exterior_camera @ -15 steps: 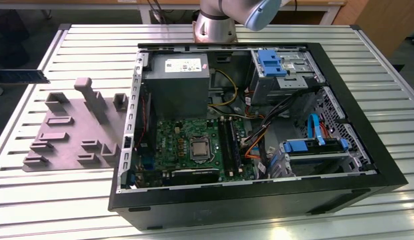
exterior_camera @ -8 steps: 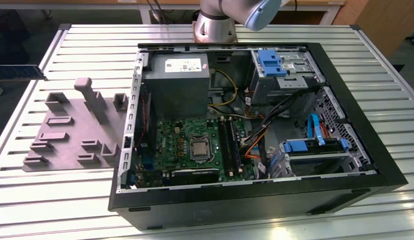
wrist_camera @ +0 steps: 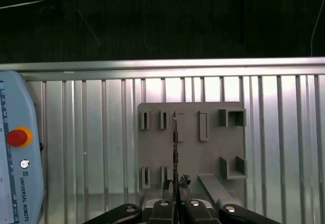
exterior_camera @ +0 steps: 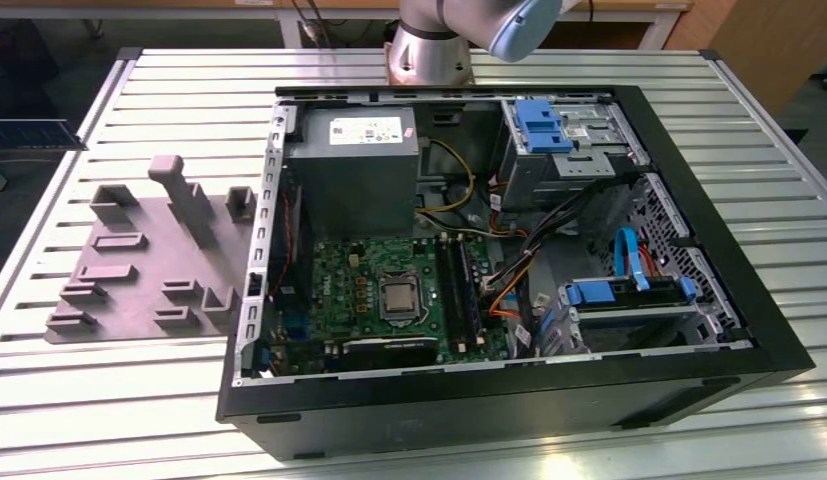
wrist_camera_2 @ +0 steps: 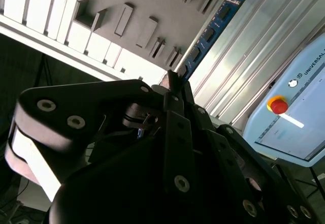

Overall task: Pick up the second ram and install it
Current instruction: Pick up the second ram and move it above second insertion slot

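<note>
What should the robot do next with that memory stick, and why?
Probably carry the second ram toward the open computer case: the jaws hold it in the air, apart from the grey holder, while the motherboard's black slots lie inside that case.

**Claw clamped, arm standing at twelve o'clock**

In both wrist views the claw (wrist_camera: pixel 175 189) has its black fingers (wrist_camera_2: pixel 176 117) pressed together on the thin edge of the second ram (wrist_camera: pixel 175 145). In the exterior view the arm (exterior_camera: pixel 433 45) stands at twelve o'clock, with its blue-capped joint (exterior_camera: pixel 527 28) toward one o'clock.
</note>
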Controlling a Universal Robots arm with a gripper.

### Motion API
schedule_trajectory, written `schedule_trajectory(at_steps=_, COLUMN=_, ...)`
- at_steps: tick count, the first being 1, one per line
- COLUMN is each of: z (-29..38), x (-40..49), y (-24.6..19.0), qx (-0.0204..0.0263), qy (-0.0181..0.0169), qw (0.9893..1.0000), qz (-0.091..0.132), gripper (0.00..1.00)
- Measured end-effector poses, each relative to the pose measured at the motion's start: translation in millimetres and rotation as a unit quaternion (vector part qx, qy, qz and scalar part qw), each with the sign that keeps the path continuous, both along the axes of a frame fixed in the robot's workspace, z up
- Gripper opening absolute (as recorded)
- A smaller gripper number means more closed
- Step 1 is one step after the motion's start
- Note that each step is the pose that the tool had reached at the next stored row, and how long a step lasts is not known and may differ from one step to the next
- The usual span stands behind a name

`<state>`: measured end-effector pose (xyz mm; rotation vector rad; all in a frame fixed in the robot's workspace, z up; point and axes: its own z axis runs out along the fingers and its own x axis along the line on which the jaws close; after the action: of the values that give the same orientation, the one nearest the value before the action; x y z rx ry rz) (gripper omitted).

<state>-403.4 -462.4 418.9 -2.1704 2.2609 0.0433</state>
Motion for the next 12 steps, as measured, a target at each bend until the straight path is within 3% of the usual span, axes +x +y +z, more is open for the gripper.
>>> schedule_trajectory(at_steps=7, z=0.7, x=0.1, y=0.1, qx=0.0, qy=0.0, qw=1.0, qz=0.0, gripper=0.14)
schedule_trajectory(at_steps=12, z=0.7, x=6.5, y=0.0, qx=0.0, qy=0.0, qw=1.0, qz=0.0, gripper=0.14)
